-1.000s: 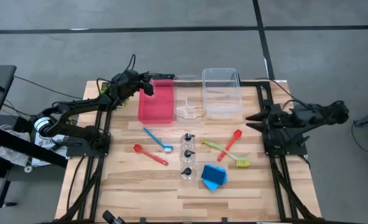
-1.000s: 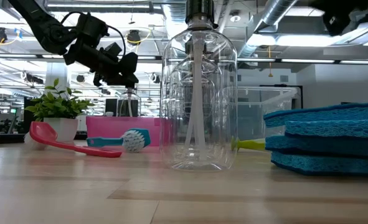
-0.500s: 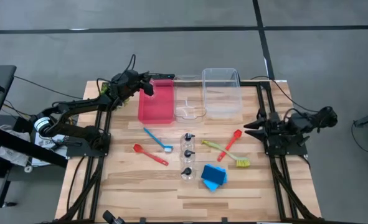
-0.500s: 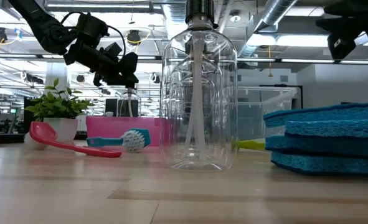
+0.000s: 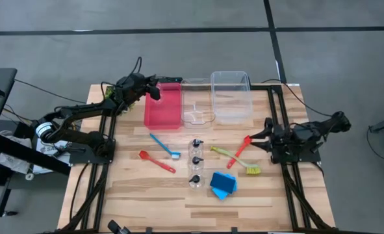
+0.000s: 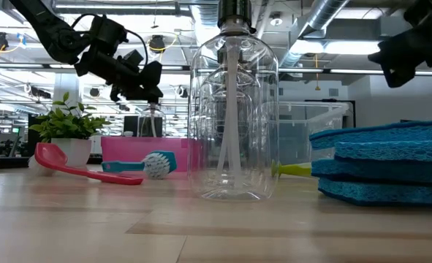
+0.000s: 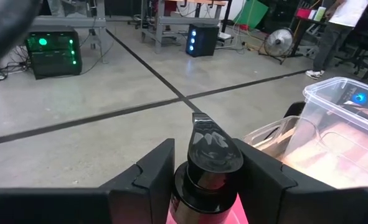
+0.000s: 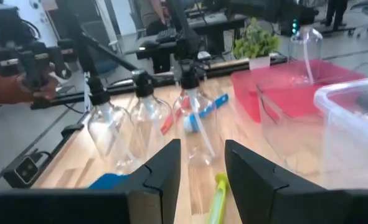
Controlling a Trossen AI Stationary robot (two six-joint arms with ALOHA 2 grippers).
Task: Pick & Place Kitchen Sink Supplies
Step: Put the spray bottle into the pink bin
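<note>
I have the left gripper [image 5: 154,88] parked above the far end of the red bin [image 5: 163,108], its fingers [image 7: 151,171] clamped either side of the black pump cap of a clear bottle [image 6: 150,120]. In the low view that bottle hangs just over the red bin, so I judge it is about to be let go there and is not yet set down. Over the last second this arm has not moved at all.

What has changed is the right arm. A second ago it sat folded back beyond the table edge; now the right gripper [image 5: 264,134] has swung in over the wood and points toward the red bin's side of the table, close to the red spoon-ended utensil [image 5: 242,149] that lies crossed with the yellow-green brush [image 5: 236,160]. Its fingers [image 8: 162,168] stand narrowly apart with nothing between them.

That reads to me as the right arm lining up for its own pick while the left finishes its drop. Still waiting on the table, nearer me than the red bin: three clear bottles [image 5: 195,164] in a row, the blue sponges [image 5: 223,184] just beside them, the blue brush [image 5: 165,147] and a second red utensil [image 5: 156,160]. The two clear bins [image 5: 230,97] sit beside the red bin.
</note>
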